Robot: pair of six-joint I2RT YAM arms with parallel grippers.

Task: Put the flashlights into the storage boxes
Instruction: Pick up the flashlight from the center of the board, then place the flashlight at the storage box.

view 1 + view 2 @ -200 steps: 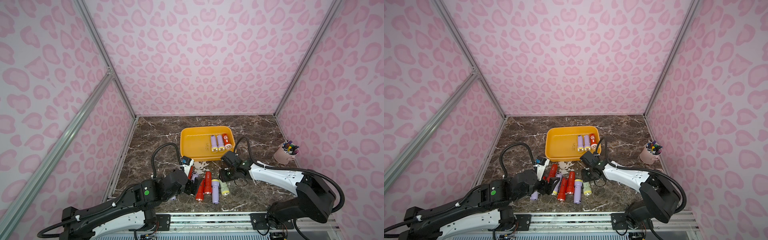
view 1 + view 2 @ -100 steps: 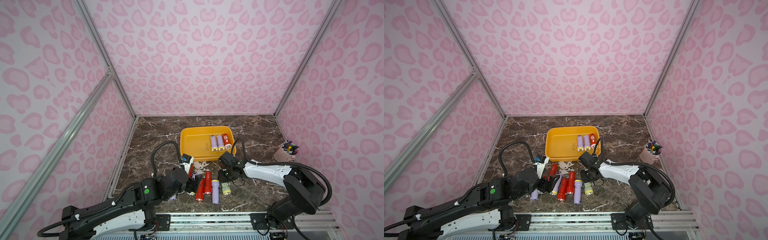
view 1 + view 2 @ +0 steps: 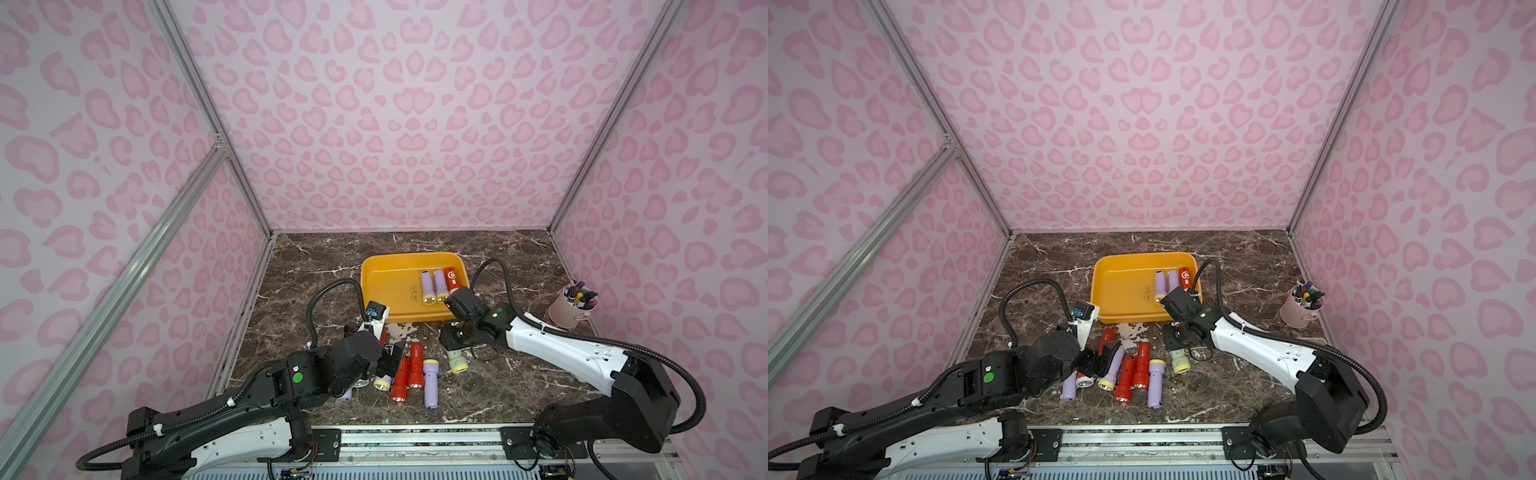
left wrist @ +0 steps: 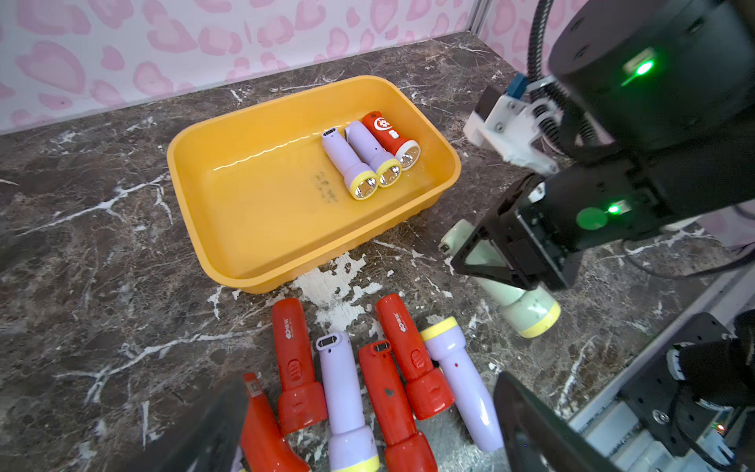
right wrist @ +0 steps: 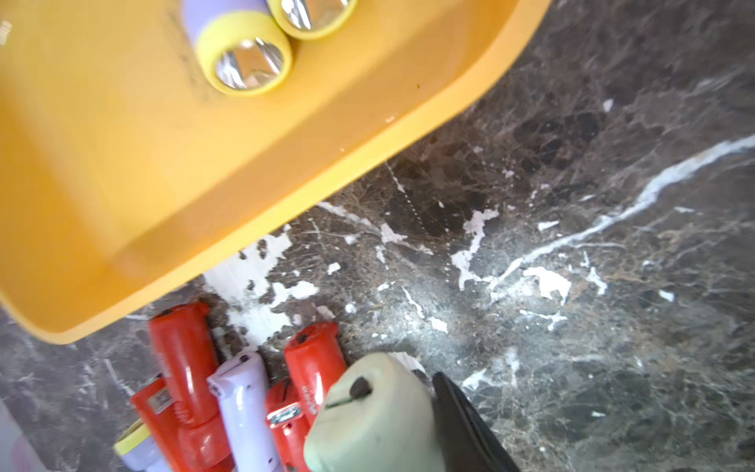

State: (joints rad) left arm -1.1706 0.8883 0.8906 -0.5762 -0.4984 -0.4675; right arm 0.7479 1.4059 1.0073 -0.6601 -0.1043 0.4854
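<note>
Pale green flashlight, yellow-ringed head, hangs above marble tabletop, clamped in right gripper; left gripper gapes wide over red and lilac flashlights

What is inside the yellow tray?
Three flashlights lie side by side at one end of the yellow tray: two lilac flashlights and a red flashlight. In both top views the right arm covers a corner; the left wrist view shows it empty.

marble tabletop | on it: yellow tray — loose flashlights — pink cup
</note>
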